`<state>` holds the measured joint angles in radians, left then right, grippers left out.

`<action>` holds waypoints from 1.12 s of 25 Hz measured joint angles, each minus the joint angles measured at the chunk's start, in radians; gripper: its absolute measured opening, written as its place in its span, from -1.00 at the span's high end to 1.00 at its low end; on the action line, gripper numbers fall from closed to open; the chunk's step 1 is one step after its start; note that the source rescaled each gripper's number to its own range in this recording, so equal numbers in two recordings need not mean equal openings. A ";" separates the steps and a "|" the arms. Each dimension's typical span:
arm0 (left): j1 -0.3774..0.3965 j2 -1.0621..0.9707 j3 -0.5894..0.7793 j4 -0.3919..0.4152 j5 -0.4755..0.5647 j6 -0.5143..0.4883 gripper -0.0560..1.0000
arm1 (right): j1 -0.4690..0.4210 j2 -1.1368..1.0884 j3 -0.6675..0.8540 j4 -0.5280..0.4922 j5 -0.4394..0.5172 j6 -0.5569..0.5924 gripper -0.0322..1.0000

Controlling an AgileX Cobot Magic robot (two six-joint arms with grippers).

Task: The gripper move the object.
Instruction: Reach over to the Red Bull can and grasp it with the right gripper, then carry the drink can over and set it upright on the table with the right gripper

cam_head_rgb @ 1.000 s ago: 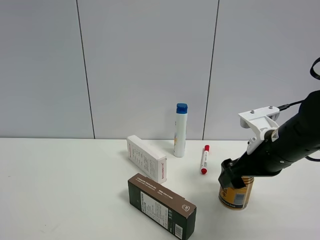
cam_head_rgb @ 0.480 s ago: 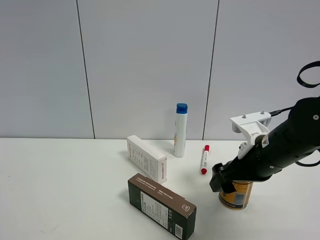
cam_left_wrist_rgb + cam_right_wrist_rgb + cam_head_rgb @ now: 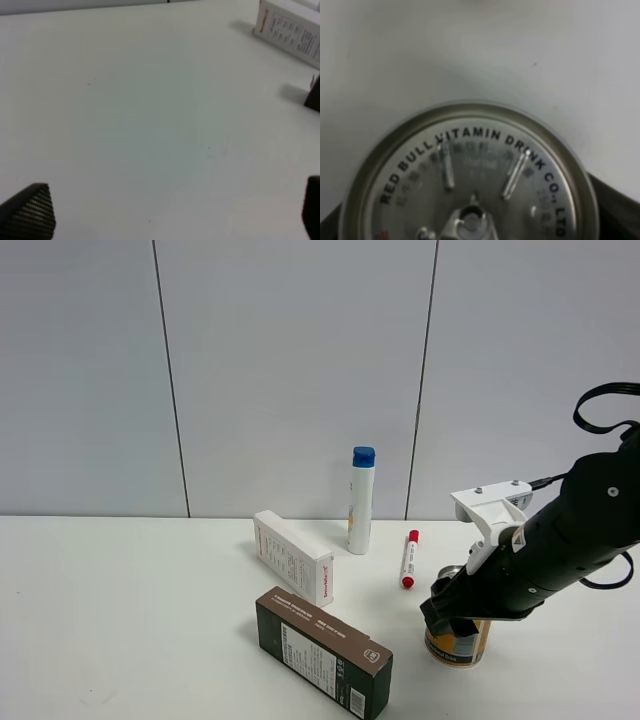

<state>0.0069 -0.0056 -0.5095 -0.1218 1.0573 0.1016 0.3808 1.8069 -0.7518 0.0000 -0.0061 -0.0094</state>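
The gold-yellow Red Bull can (image 3: 456, 646) stands on the white table at the front right. My right gripper (image 3: 450, 616) comes down over it from the right, its black jaws closed around the can's upper part and hiding it. In the right wrist view the silver pull-tab top (image 3: 470, 175) fills much of the lower half of the frame, with dark jaws at both lower corners. My left gripper (image 3: 170, 215) is open and empty over bare table. It does not show in the exterior view.
A dark brown box (image 3: 322, 650) lies just left of the can. A white box (image 3: 292, 557) is behind it and also shows in the left wrist view (image 3: 290, 32). A red marker (image 3: 409, 558) and a tall white bottle with a blue cap (image 3: 361, 500) stand further back.
My right gripper has moved left and slightly toward the front, and the can has moved with it, closer to the dark brown box.
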 joint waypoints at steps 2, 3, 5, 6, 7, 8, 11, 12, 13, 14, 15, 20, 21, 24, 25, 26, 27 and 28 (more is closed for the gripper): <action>0.000 0.000 0.000 0.000 0.000 0.000 -1.00 | 0.000 0.000 0.000 0.000 0.006 0.001 0.92; 0.000 0.000 0.000 0.000 0.000 0.000 -1.00 | 0.000 0.000 0.000 0.000 0.006 0.001 0.92; 0.000 0.000 0.000 0.000 0.000 0.000 -1.00 | 0.000 -0.003 0.000 0.000 0.006 0.001 0.92; 0.000 0.000 0.000 0.000 0.000 0.000 -1.00 | 0.000 -0.009 0.000 0.000 0.006 0.001 0.92; 0.000 0.000 0.000 0.000 0.000 0.000 -1.00 | 0.000 -0.021 0.000 0.000 0.029 0.002 0.92; 0.000 0.000 0.000 0.000 0.000 0.000 -1.00 | 0.000 -0.043 0.001 0.000 0.051 0.009 0.92; 0.000 0.000 0.000 0.000 0.000 0.000 -1.00 | 0.008 -0.171 0.004 0.000 0.104 0.027 0.92; 0.000 0.000 0.000 0.000 0.000 0.000 -1.00 | 0.014 -0.231 -0.002 0.000 0.129 0.030 0.92; 0.000 0.000 0.000 0.000 0.000 0.000 -1.00 | 0.023 -0.291 -0.014 0.000 0.169 0.034 0.92; 0.000 0.000 0.000 0.000 0.000 0.000 -1.00 | 0.036 -0.339 -0.041 0.000 0.210 0.035 0.92; 0.000 0.000 0.000 0.000 0.000 0.000 -1.00 | 0.049 -0.381 -0.066 0.000 0.263 0.035 0.92; 0.000 0.000 0.000 0.000 0.000 0.000 -1.00 | 0.147 -0.466 -0.280 0.000 0.479 0.009 0.92; 0.000 0.000 0.000 0.000 0.000 0.000 -1.00 | 0.165 -0.457 -0.322 0.000 0.498 -0.005 0.92; 0.000 0.000 0.000 0.000 0.000 0.000 -1.00 | 0.228 -0.396 -0.476 0.000 0.530 -0.039 0.92; 0.000 0.000 0.000 0.000 0.000 0.000 -1.00 | 0.246 -0.369 -0.517 0.000 0.534 -0.045 0.92; 0.000 0.000 0.000 0.000 0.000 0.000 -1.00 | 0.269 -0.323 -0.566 0.000 0.542 -0.046 0.92; 0.000 0.000 0.000 0.000 0.000 0.000 -1.00 | 0.291 -0.277 -0.614 0.000 0.553 -0.047 0.92; 0.000 0.000 0.000 0.000 0.000 0.000 -1.00 | 0.312 -0.236 -0.661 0.000 0.562 -0.051 0.92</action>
<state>0.0069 -0.0056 -0.5095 -0.1218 1.0573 0.1016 0.6932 1.5709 -1.4127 0.0000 0.5564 -0.0601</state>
